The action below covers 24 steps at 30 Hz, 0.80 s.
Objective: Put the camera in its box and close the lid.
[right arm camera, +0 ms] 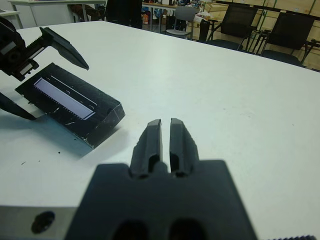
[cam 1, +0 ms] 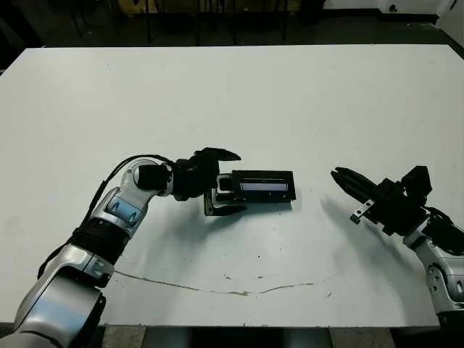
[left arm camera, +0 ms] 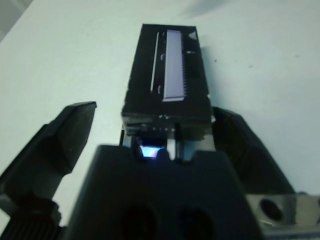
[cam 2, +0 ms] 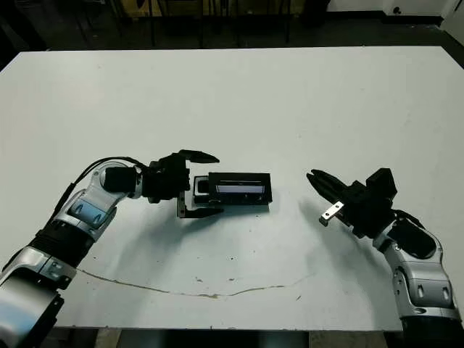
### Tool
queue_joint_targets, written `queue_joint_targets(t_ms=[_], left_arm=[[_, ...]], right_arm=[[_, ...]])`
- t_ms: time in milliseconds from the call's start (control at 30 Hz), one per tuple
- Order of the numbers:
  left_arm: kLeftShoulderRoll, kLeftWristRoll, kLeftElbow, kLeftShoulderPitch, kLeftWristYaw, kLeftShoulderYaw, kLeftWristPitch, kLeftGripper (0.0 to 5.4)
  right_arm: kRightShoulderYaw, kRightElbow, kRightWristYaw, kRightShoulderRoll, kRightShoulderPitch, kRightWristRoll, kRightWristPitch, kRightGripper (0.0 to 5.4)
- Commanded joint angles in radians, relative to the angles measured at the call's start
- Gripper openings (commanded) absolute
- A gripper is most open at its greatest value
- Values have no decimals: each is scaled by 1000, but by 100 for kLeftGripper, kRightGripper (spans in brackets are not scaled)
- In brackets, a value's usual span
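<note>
Resting near the middle of the white table (cam 1: 290, 94), somewhat toward its front edge, the box (cam 1: 265, 186) with its pale strip is still open at its left end, but the camera appears already packed inside, though unseen. The left gripper (cam 1: 226, 183) straddles the box's left end, fingers spread wide and released. The right gripper (cam 2: 317, 178) waits well apart, fingers pressed together on nothing. Little seems left beyond closing the box's open end.
</note>
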Motion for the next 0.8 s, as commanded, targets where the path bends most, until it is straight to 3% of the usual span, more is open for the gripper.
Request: queue_joint_targets(t_ms=[33,333,433,800], left_arm=[[8,-20,-15,22,-22,6,27,539],[12,-68,-39,31,-71,10,45,539],[12,-50,-26,35,-53,8,23,512],[4,81,19,49,93,-24,-93,305]], right_arm=[[6,3,-3,-7,5,-9,12,0],[3,19,5,1,4,-4,-4,0],[2,25,7,1,3,-1,-1,0],[2,22,8,1,8,-5,-8,0]])
